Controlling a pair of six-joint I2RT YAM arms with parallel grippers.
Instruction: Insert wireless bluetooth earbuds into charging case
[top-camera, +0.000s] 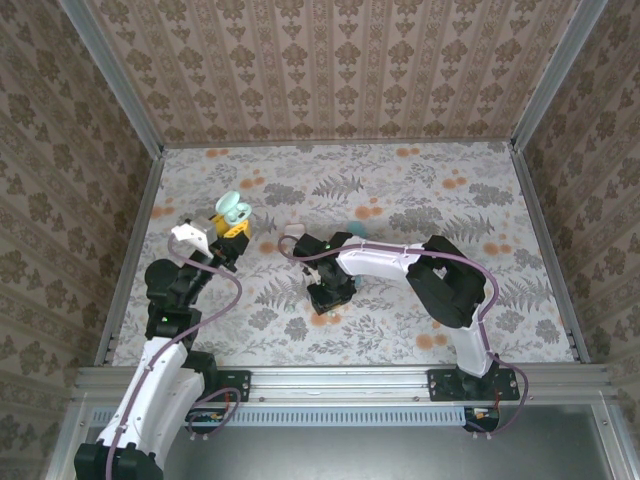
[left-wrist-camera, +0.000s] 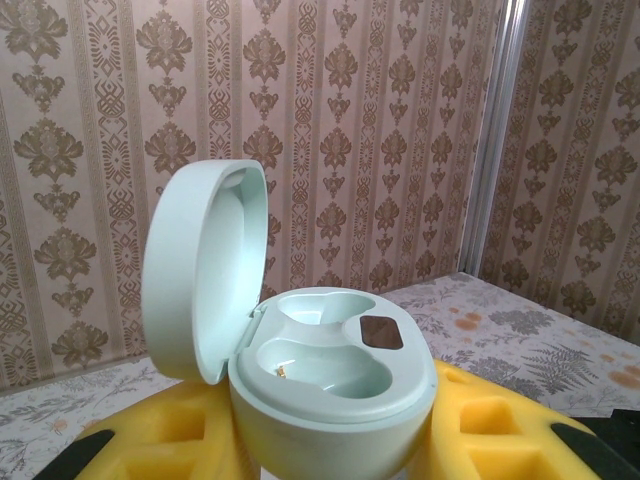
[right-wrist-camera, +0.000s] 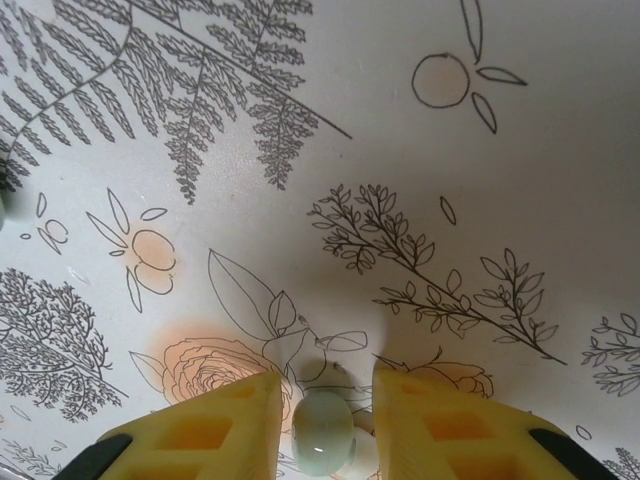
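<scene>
Floral table covering: you see ferns, leafy sprigs and orange blossoms printed on a pale ground. Damask wallpaper walls, brown on beige, enclose it on 3 sides. 2 metal corner posts slant up from the back corners. A grey metal rail spans the near edge.

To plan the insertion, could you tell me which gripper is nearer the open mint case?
Left: the left gripper holds the case; the right gripper hangs apart to its right.
</scene>
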